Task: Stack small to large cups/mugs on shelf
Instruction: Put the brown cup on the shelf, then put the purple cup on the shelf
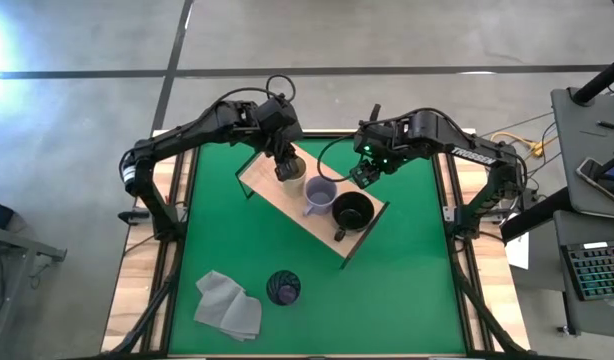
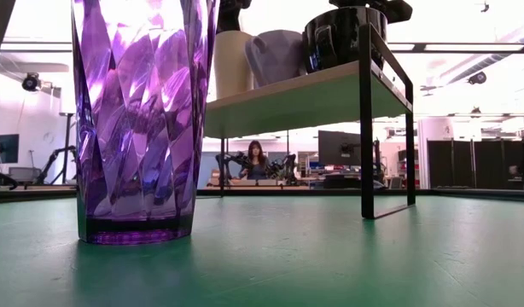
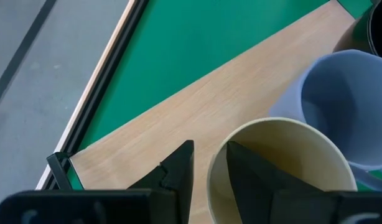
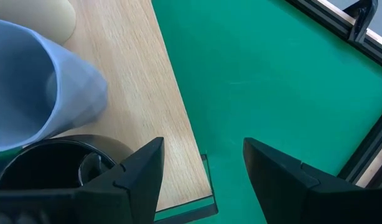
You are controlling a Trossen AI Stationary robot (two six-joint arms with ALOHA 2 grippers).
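Right now we are straddling the rim of the cream-tan cup (image 3: 281, 165) with the left hand (image 3: 209, 171), one finger inside it, on the shelf (image 1: 277, 185). Our right hand (image 4: 203, 168) is hanging open beside the black-green mug (image 1: 352, 210). Moving carelessly risks tipping the cup into the touching lavender-grey mug (image 1: 320, 193). The purple tumbler (image 1: 283, 288) is waiting on the green desk (image 1: 407, 290) near a grey cloth (image 1: 227, 305); a person (image 2: 255, 159) is sitting far behind.
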